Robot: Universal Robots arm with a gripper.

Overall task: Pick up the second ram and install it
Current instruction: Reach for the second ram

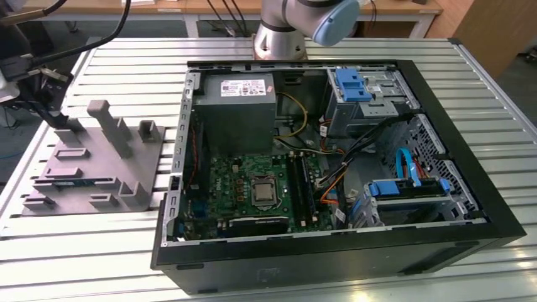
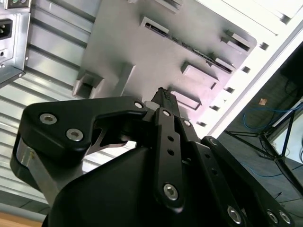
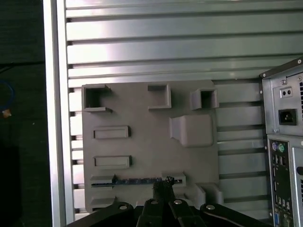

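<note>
A thin, dark blue-green memory stick (image 3: 137,180) sits in a narrow groove of a grey moulded tray (image 3: 142,142). It is below the jaws and clearly apart from them.

The jaws hang over the tray with their black fingertips (image 3: 163,187) drawn together and nothing held between them. In the first wrist view the tips line up over the stick, nearer one of its ends than its middle. The second wrist view agrees: the fingertips (image 2: 162,94) close to a point, and the stick (image 2: 201,54) rests in its groove beyond them.

The tray lies on a slatted metal table (image 1: 84,251). An open computer case (image 1: 336,261) stands to one side of the jaws, well apart from them (in the exterior view the tray (image 1: 84,163) is on the exterior view's left of the case). Inside the case lies a green circuit board (image 1: 239,189) with long black slots (image 1: 300,182). Whether any slot already holds a stick cannot be told.

The task looks to be at its very start. The stick (image 1: 80,182) has not been gripped or lifted, so gripping it, carrying it to the case and seating it in a slot all remain.
</note>
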